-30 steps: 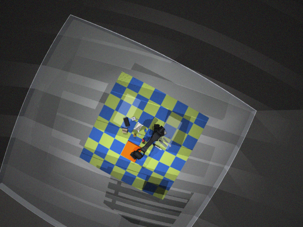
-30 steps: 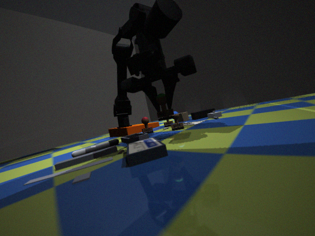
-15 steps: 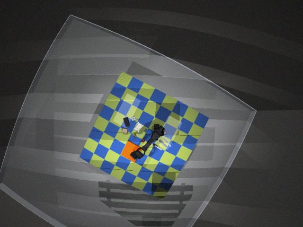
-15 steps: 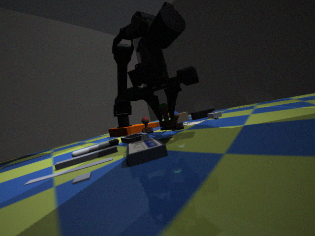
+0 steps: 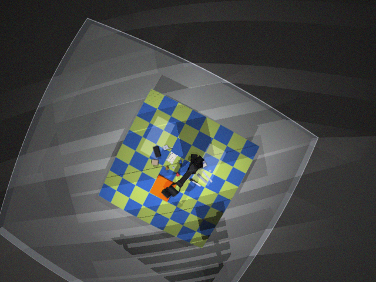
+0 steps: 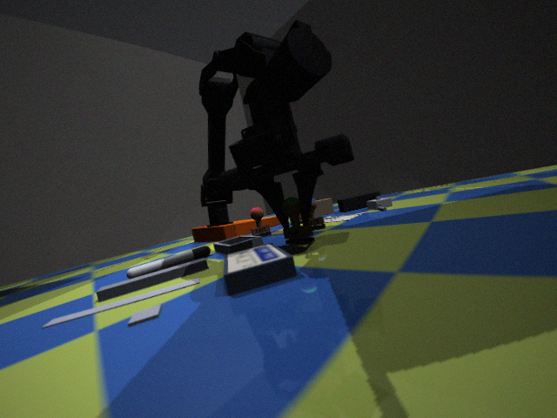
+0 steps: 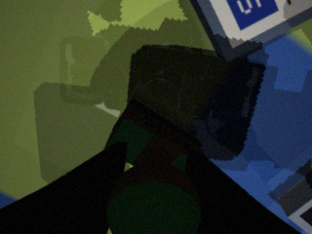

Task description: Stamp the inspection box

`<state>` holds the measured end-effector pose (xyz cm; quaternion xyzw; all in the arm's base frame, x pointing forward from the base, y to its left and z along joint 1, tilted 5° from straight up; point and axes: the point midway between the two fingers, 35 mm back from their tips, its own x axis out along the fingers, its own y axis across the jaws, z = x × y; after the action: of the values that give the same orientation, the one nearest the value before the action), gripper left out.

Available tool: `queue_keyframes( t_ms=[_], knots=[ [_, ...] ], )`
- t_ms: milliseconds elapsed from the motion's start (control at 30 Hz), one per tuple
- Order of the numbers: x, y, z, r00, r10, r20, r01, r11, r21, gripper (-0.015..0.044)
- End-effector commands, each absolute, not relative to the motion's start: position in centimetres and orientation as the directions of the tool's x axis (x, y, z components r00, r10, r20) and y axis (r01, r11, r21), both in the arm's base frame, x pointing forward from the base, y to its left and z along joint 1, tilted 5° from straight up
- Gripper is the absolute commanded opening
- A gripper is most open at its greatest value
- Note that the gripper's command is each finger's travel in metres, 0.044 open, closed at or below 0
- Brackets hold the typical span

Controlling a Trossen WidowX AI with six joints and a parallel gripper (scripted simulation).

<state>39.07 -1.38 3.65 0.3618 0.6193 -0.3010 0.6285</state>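
Observation:
My gripper (image 6: 297, 221) (image 7: 156, 155) is shut on the green-knobbed stamp (image 6: 291, 205) (image 7: 153, 210), held upright with its base just above the bench. Its printing face and any wording are hidden. The open ink pad (image 6: 238, 243) (image 7: 307, 214), dark inside a grey rim, lies to one side of the stamp. The flat box with a blue and white label (image 6: 258, 263) (image 7: 251, 11) lies nearer the exterior camera. The white card (image 5: 172, 157) (image 6: 342, 218) lies beyond the stamp; its inspection box is too small to make out.
A red-knobbed stamp (image 5: 177, 174) (image 6: 256, 213), a blue-knobbed stamp (image 5: 180, 161) and a yellow-knobbed stamp (image 5: 167, 167) stand nearby. A beige block (image 5: 154, 162), a black block (image 5: 156, 151) and a small white object (image 5: 165, 147) lie around the card. A marker (image 6: 168, 261) and a dark bar (image 6: 152, 279) lie left.

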Motion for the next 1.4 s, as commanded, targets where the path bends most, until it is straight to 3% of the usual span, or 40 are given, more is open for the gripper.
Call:
queue_keyframes(
  t_ms=[0,300,433,700,1367],
  knots=[
    [39.1,-1.4,3.7,0.052,0.070,-0.996,0.826,0.557,0.082,0.0026],
    [39.1,-1.4,3.7,0.052,0.070,-0.996,0.826,0.557,0.082,0.0263],
    [39.2,-1.5,4.6,0.051,0.070,-0.996,0.827,0.557,0.082,0.0264],
    [38.5,-2.2,15.1,0.045,0.073,-0.996,0.829,0.554,0.079,0.0264],
    [38.4,-2.2,15.3,0.045,0.073,-0.996,0.829,0.554,0.078,0.0264]
  ],
)
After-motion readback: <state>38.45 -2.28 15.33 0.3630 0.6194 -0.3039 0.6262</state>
